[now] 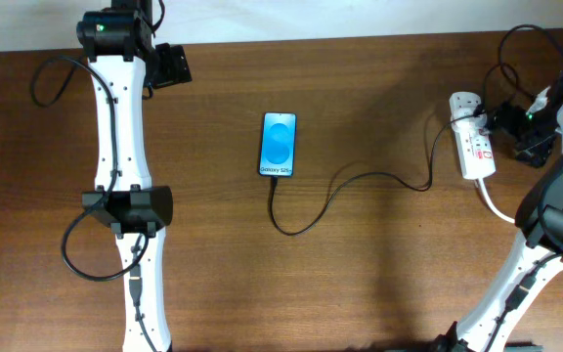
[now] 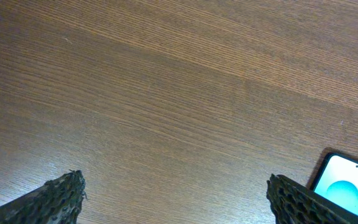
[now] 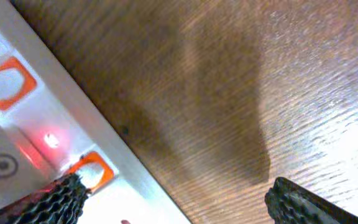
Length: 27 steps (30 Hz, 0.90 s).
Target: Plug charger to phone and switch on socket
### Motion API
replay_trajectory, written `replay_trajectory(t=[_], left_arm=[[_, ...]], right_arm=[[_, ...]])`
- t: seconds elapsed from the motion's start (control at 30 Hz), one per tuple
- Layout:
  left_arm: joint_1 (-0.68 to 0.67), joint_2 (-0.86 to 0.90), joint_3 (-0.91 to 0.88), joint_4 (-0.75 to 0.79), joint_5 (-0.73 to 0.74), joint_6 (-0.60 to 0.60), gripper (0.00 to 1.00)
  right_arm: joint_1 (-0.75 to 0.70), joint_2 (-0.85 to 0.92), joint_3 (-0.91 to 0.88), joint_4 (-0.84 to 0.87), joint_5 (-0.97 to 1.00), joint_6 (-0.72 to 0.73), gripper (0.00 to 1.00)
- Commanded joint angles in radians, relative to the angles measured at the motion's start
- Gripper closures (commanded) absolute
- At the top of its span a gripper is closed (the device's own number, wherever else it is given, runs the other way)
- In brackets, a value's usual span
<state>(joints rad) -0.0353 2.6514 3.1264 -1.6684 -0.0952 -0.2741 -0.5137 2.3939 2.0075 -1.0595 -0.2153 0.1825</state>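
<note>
My right gripper (image 3: 176, 208), fingers spread, hovered at the right edge of the socket (image 1: 475, 147), its long axis running away from me; the phone (image 1: 278, 145) lay well left, nearer my spread left gripper (image 2: 176, 205).

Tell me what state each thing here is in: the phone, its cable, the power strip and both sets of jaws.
phone: face up, screen lit.
charger: one end at the phone's lower edge, seemingly plugged in; other end at the adapter.
socket: red light glowing, seemingly on.
left jaws: open, empty.
right jaws: open, empty, at the socket.
</note>
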Motion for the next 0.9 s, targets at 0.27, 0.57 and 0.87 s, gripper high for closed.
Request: replay_trajectory(t=[0.27, 0.57, 0.87], left_arm=[[0.0, 0.0, 0.002, -0.002, -0.018, -0.013, 0.01], [0.0, 0.0, 0.002, -0.002, -0.018, -0.013, 0.01], [0.0, 0.0, 0.002, -0.002, -0.018, -0.013, 0.01]], right_arm=[[0.06, -0.263, -0.027, -0.158, -0.088, -0.048, 0.01], [0.121, -0.989, -0.135, -0.472, -0.009, -0.127, 0.01], [0.142, -1.42, -0.682, -0.628, -0.083, -0.123, 0.02]])
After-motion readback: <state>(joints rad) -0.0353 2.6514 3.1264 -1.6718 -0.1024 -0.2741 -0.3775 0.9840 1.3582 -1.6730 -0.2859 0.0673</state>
